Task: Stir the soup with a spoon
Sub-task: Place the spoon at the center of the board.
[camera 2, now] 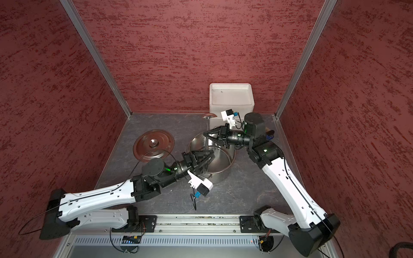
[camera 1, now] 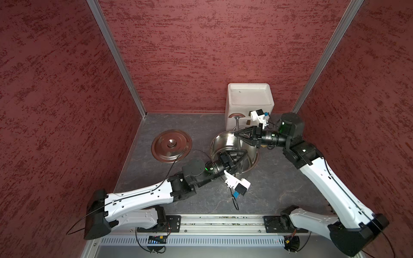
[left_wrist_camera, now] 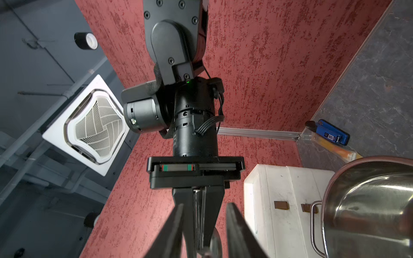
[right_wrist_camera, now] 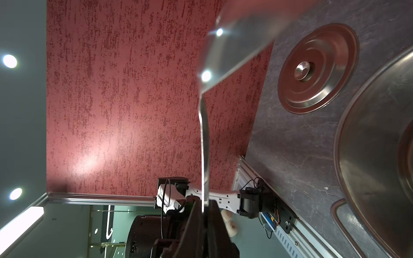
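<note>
Right end effector (camera 1: 236, 134): clamped on long thin silver metal spoon (camera 1: 237, 115) over large round shiny stainless-steel stockpot (camera 1: 220, 145). Left end effector (camera 1: 243, 156): we note jaws parted, holding nothing.

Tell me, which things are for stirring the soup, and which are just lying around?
For the job:
spoon
steel pot

Just lying about:
pot lid
white box
blue-and-black tool
orange packet

L fingers (left_wrist_camera: 241, 234) apart; pot (left_wrist_camera: 368, 201) beside white box (left_wrist_camera: 279, 189).
</note>
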{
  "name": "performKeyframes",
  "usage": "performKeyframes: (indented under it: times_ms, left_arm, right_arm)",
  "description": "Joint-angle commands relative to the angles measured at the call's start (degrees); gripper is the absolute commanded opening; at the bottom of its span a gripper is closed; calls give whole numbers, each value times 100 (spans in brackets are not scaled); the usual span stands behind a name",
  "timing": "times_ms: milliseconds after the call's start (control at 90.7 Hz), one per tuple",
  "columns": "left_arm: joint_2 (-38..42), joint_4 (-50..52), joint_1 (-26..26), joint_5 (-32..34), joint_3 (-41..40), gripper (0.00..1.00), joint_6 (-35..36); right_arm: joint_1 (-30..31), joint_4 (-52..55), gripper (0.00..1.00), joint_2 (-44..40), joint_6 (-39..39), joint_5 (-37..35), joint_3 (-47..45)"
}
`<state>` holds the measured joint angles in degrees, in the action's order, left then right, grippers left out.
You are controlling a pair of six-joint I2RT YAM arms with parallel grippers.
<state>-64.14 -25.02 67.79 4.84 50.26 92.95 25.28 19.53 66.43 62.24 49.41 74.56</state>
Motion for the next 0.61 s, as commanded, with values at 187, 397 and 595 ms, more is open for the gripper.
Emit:
performKeyframes:
  times_ms: [187,397,595]
  left_arm:
    - [263,-1265,-364,1444,-642,100,-2238]
    - [822,787,-1432,2438,-233,100,-5394]
    - [899,3243,-2918,2228,515,100,-8297]
  right_arm:
    - [-1268,525,0,-16,-949,86,813]
    - [-3186,811,0,-745,-1684,306,-71]
    - [-4262,651,0,-1771,-1954,142,-1949]
